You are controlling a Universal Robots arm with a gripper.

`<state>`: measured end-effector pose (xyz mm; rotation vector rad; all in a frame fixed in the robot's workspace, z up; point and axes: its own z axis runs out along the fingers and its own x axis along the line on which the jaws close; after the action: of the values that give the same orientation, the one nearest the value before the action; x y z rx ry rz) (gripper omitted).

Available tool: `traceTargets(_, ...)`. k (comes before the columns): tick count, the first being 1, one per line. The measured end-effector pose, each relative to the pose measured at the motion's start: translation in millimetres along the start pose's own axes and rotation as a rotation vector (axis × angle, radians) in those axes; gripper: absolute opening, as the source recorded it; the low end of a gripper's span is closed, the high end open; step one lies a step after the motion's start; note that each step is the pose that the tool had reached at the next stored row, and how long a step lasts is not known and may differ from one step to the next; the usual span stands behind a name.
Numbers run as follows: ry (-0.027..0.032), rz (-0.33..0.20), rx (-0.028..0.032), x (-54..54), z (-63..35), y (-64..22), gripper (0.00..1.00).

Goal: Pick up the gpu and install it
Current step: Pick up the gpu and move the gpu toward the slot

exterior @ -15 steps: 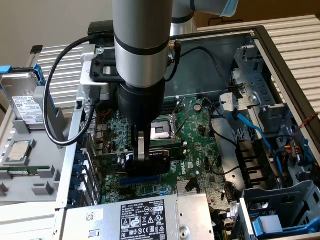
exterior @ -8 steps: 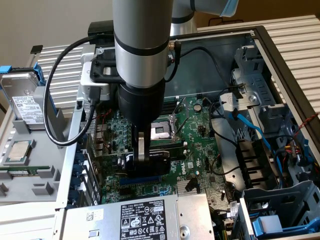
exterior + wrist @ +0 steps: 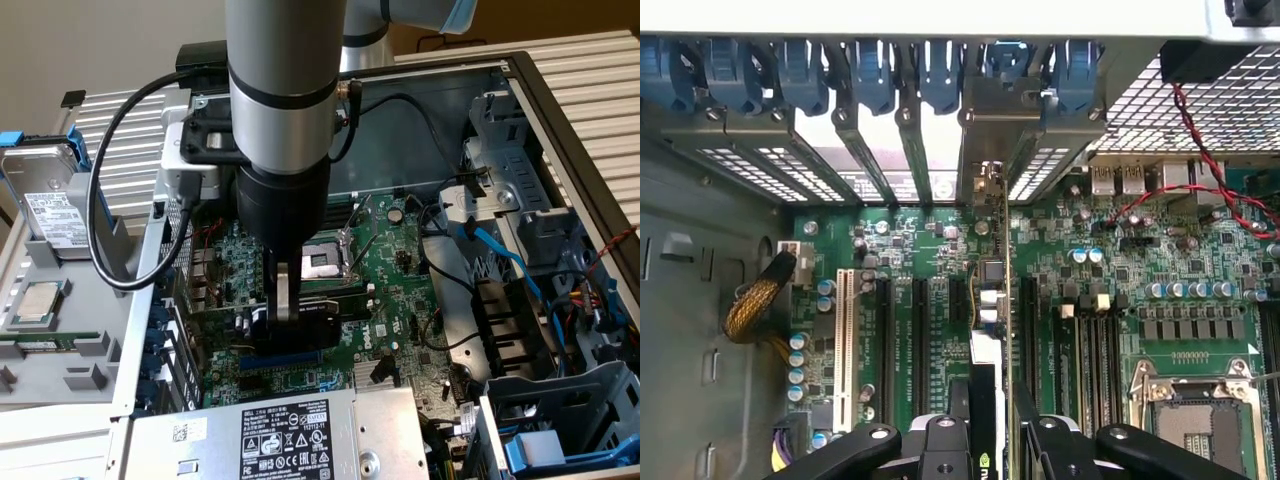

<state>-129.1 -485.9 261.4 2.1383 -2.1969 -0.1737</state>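
Gpu (image 3: 992, 300) edge-on, clamped in pincer (image 3: 990, 445), between motherboard slots (image 3: 918, 340) (blue latches (image 3: 870, 75) beyond).

My arm (image 3: 285, 90) reaches straight down into an open computer case (image 3: 560, 110). My tool (image 3: 285, 312) is clamped on a graphics card (image 3: 335, 310), holding it on edge over a blue slot (image 3: 290, 357) in the green motherboard (image 3: 400, 270). A hard drive (image 3: 48, 200) lies outside the case, at the exterior view's left.
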Motion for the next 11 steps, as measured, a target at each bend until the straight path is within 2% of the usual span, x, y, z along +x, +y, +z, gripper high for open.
traceTargets(11,0.0021,-0.014,-0.0003,-0.4,0.6,-0.1,0.27)
